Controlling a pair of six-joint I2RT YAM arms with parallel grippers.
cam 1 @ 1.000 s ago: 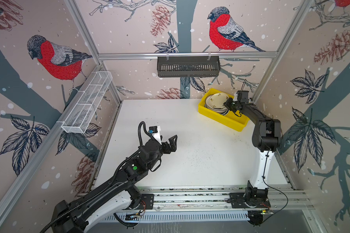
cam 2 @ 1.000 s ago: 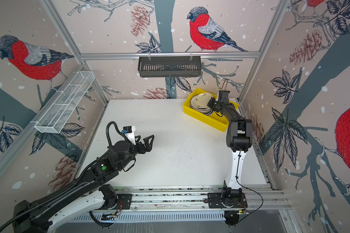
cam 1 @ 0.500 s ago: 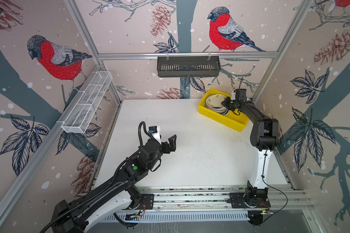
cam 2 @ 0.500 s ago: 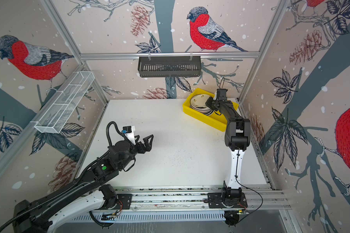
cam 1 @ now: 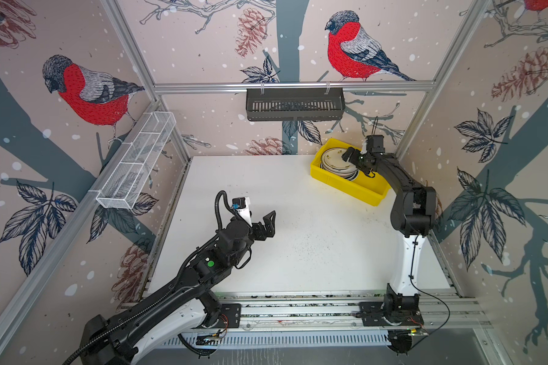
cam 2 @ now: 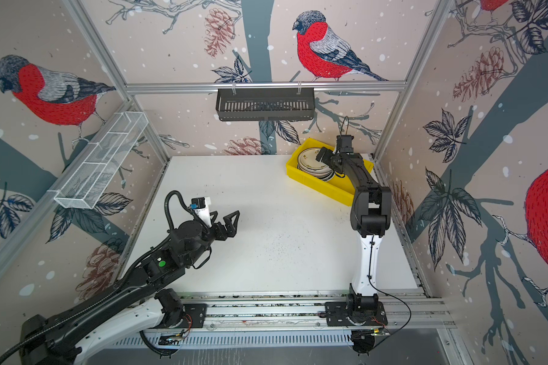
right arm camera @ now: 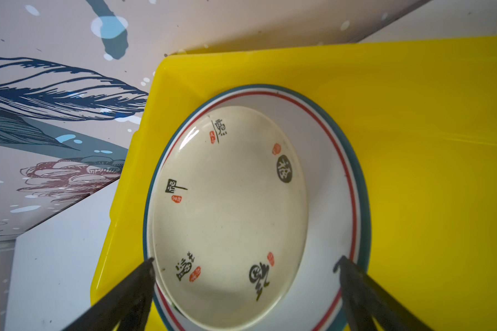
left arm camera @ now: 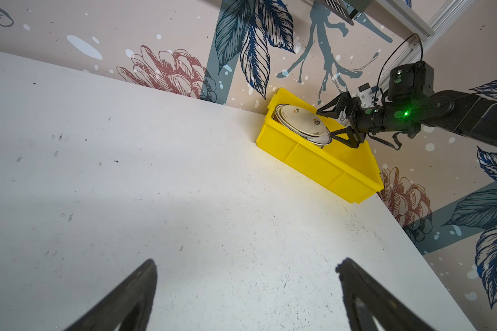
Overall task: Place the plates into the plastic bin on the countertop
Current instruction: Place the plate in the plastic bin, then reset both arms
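My right jaws just spread, leaving the cream plate [right arm camera: 230, 215] stacked in the yellow bin [right arm camera: 428, 114]; left jaws also spread; likely finished.

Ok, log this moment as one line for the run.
right tool: open, over plates | left tool: open, empty, above countertop | yellow bin: holds stacked plates, cream character plate on top
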